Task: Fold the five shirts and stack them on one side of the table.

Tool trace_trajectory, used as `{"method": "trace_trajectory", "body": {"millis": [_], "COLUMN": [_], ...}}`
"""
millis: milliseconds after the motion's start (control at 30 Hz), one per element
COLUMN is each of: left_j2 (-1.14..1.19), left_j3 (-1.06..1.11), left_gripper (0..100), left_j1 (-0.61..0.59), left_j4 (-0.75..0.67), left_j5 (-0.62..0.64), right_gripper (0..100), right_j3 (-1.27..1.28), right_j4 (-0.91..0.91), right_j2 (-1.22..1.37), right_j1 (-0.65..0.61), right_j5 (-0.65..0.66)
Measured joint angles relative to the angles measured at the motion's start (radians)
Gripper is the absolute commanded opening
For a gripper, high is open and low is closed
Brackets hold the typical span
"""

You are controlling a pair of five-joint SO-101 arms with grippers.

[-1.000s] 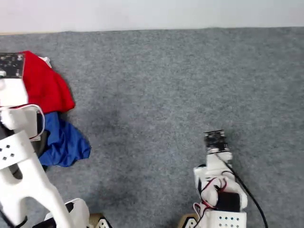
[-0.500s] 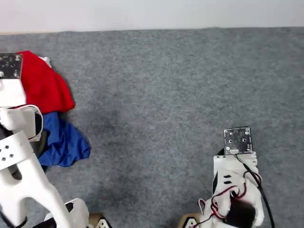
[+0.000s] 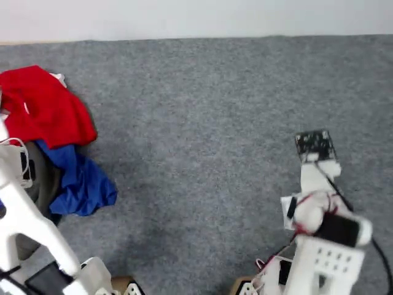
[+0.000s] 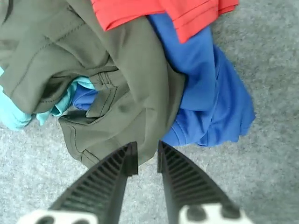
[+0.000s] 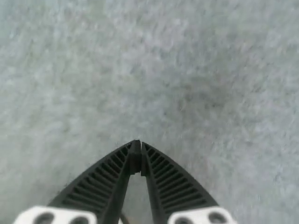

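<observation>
Left hand point(image 4: 147, 156): fingers slightly spread, narrow gap, nothing pinched. Its tips sit at the edge of the olive shirt point(image 4: 117, 93); whether they touch the cloth cannot be told.

Shirt pile: at the left edge of the bench point(image 3: 202, 104), crumpled, none folded.
- Olive shirt: rumpled, seams showing.
- Red shirt point(image 4: 159, 11): lies over the olive one.
- Blue shirt point(image 4: 210, 102): bunched beside the olive shirt, partly under the red.
- Pale turquoise shirt point(image 4: 14, 112): pokes out from beneath the olive.

Right hand point(image 5: 136, 156): fingers pressed together, over bare grey bench, well apart from the pile.
</observation>
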Motion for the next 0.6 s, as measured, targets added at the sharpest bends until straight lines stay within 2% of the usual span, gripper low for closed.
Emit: {"method": "trace_trajectory", "body": {"millis": [133,267,600], "left_j2": [0.066,0.112,0.206], "left_j3": [0.0,0.0,0.0], "left_gripper": [15,24,24], "left_j1": [-0.003,-0.005,-0.005], "left_j4": [0.0,0.0,-0.089], "left_j5": [0.0,0.0,-0.002], "right_gripper": [0.9,0.9,0.9], "right_j3": [-0.138,-0.173,-0.173], "right_j4": [0.064,0.078,0.123], "right_j2": [0.147,0.187,0.187], "right_j1": [0.002,0.002,0.002], "right_j5": [0.0,0.0,0.0]}}
